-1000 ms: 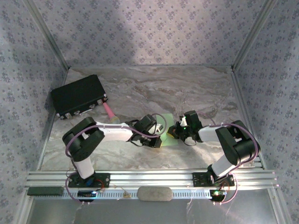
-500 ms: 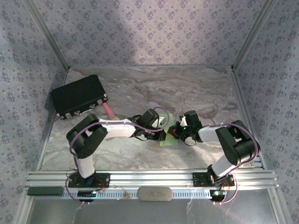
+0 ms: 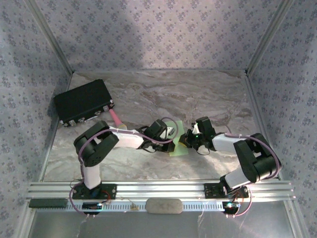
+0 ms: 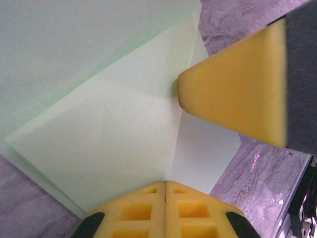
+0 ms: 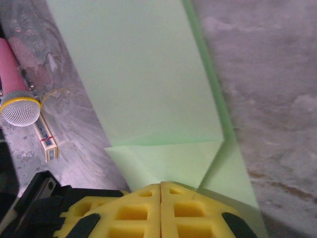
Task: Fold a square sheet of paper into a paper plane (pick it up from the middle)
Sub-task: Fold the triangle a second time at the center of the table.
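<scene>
The square sheet of paper (image 3: 179,147) is pale green and lies partly folded on the marble table between the two arms. In the left wrist view the paper (image 4: 114,129) shows diagonal creases and overlapping flaps. My left gripper (image 4: 165,184) is shut, its tips resting on the paper at a crease. My right gripper (image 5: 161,186) is shut too, its tips on a folded flap of the paper (image 5: 143,89). A yellow fingertip (image 4: 233,94) of the right gripper presses the paper's edge in the left wrist view. In the top view the left gripper (image 3: 171,140) and the right gripper (image 3: 184,141) nearly meet over the paper.
A big black box (image 3: 83,101) sits at the back left. A pink cylinder (image 3: 115,118) with a mesh end lies near it, seen as a pink cylinder (image 5: 15,84) beside a small yellowish card box (image 5: 45,136). Patterned walls enclose the table.
The left arm has pushed its gripper to the right across the paper, towards the right gripper. The visible green area has stayed about the same size. The right gripper has stayed almost in place.
</scene>
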Motion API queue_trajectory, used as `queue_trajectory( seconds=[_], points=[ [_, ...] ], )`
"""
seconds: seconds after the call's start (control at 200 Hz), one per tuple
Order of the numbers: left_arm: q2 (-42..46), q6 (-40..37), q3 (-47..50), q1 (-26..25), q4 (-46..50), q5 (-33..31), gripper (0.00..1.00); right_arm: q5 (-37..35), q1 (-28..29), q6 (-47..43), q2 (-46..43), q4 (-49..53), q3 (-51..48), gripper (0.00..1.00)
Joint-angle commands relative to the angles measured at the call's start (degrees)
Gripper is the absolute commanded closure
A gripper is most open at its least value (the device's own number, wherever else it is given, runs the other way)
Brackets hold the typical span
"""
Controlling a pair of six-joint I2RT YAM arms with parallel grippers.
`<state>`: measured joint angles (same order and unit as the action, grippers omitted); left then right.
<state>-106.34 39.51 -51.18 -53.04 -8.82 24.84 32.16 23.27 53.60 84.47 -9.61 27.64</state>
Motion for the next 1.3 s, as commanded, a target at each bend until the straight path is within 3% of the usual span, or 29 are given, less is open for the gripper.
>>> queue_trajectory(
  seconds=[0.0, 0.2, 0.62, 0.845, 1.094, 1.294],
  points=[
    [-0.79, -1.65, 1.97, -0.45, 6.89, -1.59, 1.0, 0.44, 1.9, -3.0, 0.2, 3.41, 2.3, 0.93],
    [-1.06, -1.73, 1.07, -0.18, 7.06, -1.04, 1.0, -0.94, 3.51, -3.28, 6.99, 5.38, 4.39, 0.95],
    [-1.13, -2.78, 2.61, 0.43, 7.24, -1.03, 1.0, 2.17, -8.68, -6.02, 8.42, 1.78, 1.83, 0.95],
    [-1.22, -4.55, 4.32, 2.19, 5.3, 3.17, 1.0, 2.62, -12.77, -6.72, 6.37, 2.92, 2.22, 0.95],
    [-0.99, -6.74, 4.18, 3.49, 6.09, 5.3, 1.0, 1.87, -10.61, -7.13, -3.3, 7.9, 2.61, 0.93],
    [-1.05, -7.12, 3.81, 4.07, 6.52, 5.59, 1.0, 1.42, -2.61, -3.82, -0.08, 4.29, 2.98, 0.92]
  ],
)
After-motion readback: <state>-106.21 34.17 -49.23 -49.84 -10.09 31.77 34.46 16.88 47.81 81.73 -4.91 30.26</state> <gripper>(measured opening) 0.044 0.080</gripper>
